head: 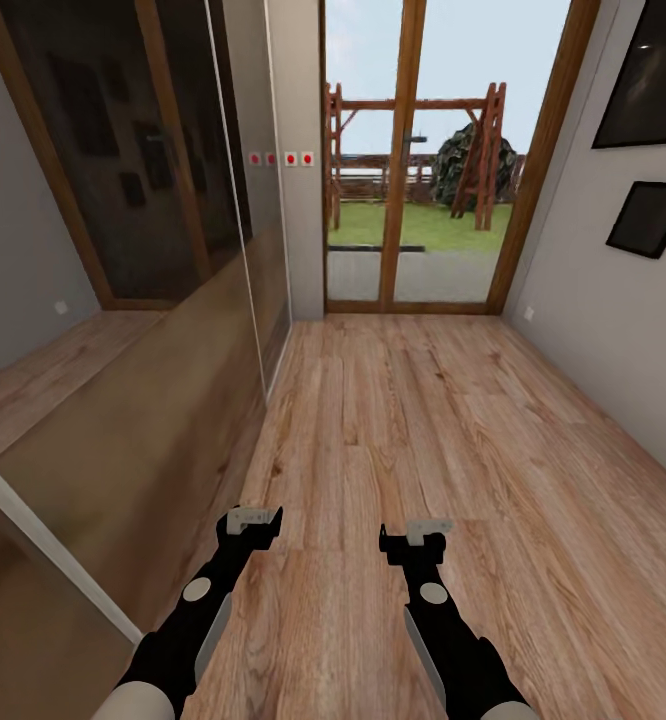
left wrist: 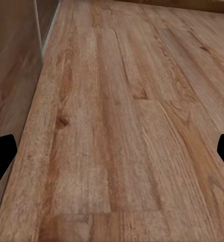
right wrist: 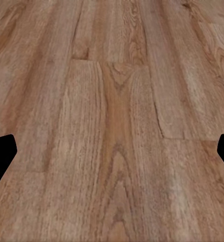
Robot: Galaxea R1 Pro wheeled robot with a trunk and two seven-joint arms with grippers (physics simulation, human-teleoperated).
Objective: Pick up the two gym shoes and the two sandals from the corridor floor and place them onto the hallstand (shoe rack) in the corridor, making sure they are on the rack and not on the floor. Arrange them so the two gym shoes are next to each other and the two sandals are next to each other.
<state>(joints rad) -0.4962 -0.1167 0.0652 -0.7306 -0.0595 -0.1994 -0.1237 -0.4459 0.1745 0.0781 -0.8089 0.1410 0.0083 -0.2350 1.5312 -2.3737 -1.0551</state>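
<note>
Head view, two tools, left tool and right tool, both spread, corridor floor.

Corridor floor under and ahead of both claws was warm brown wood-plank laminate, visible grain and knots, faint satin sheen. Left of left gripper, sliding panel looked glossy, mirror-like, reflecting floor. Far ahead, door frame was wood. Arm casings looked black, smooth plastic.

Bright daylight (glass door), soft renders.
</note>
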